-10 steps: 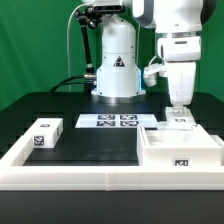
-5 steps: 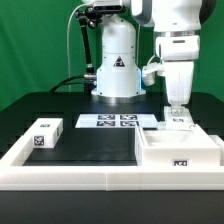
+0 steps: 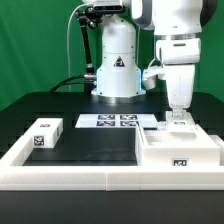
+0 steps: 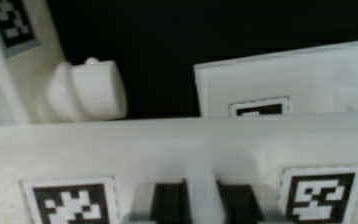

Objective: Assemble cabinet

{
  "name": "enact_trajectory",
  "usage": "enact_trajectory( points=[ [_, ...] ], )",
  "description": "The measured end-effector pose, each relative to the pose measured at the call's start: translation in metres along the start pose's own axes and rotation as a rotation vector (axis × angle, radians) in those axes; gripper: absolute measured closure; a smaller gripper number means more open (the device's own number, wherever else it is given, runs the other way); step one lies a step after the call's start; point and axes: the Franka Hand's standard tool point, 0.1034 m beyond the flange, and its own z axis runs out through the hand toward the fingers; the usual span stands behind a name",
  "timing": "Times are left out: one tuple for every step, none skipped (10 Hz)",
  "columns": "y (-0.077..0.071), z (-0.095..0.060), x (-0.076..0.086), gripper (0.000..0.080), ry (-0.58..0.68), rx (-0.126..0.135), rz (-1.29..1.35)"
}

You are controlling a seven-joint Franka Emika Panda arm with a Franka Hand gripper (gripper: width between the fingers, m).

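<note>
The white cabinet body (image 3: 180, 152) sits at the exterior view's right, with a tag on its front. A white tagged panel (image 3: 179, 122) stands at its back edge. My gripper (image 3: 177, 112) hangs straight down over that panel. In the wrist view my gripper (image 4: 197, 203) has a dark finger (image 4: 165, 203) on each side of the panel's thin edge (image 4: 197, 150), which fills the narrow gap, with tags either side. A second white tagged piece (image 4: 274, 85) and a rounded white part (image 4: 87, 85) lie beyond. A small white tagged block (image 3: 45, 133) rests at the exterior view's left.
The marker board (image 3: 118, 121) lies flat in front of the robot base (image 3: 117, 70). The low white border frame (image 3: 70, 172) runs along the front and left sides of the black mat.
Almost nothing differs. My gripper stays over the panel at the back of the cabinet body, perhaps a touch lower. The panel has moved slightly toward the front with my gripper.
</note>
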Motion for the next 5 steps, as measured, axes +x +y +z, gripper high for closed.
enact_trajectory(
  points=[
    [0.005, 0.0, -0.001, 0.0729, 0.004, -0.008, -0.021],
    [0.012, 0.0, -0.001, 0.0729, 0.008, -0.014, -0.04],
    [0.017, -0.001, -0.001, 0.0729, 0.01, -0.019, -0.053],
    [0.017, -0.001, -0.001, 0.0729, 0.011, -0.021, -0.049],
    [0.017, -0.001, -0.001, 0.0729, 0.011, -0.021, -0.049]
  ],
)
